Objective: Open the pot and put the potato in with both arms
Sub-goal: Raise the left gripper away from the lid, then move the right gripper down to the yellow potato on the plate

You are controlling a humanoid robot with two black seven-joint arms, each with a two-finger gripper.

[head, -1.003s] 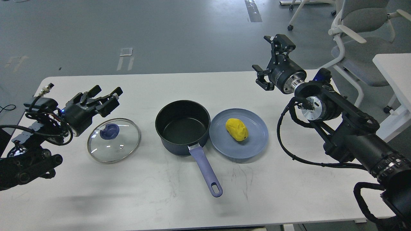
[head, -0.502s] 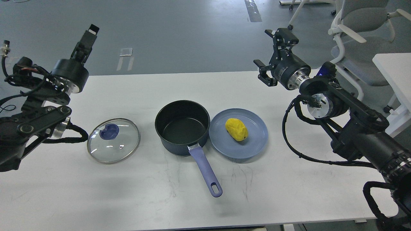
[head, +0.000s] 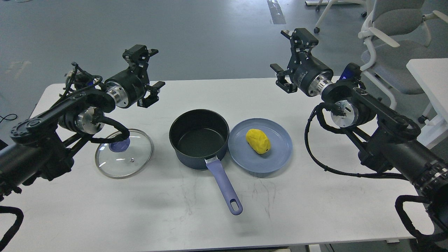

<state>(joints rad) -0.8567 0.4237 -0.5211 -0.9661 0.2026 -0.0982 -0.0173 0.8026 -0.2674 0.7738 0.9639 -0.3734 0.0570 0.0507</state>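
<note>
Glass lid lies flat on the white desk at left of centre, so the pot in the middle is already open, its dark inside bare and its handle pointing toward the lower edge. Just right of it, touching or nearly so, sits the blue plate with the yellow potato on it.

Both arms hang raised above the far desk edge. The left claw, upper left, looks released and holds nothing, though it is seen partly end-on. The right claw, upper right, is spread wide and empty.

Opening seems done; the potato step has not started. Next, the right claw would need to descend onto the potato, well below it, and close across it.
</note>
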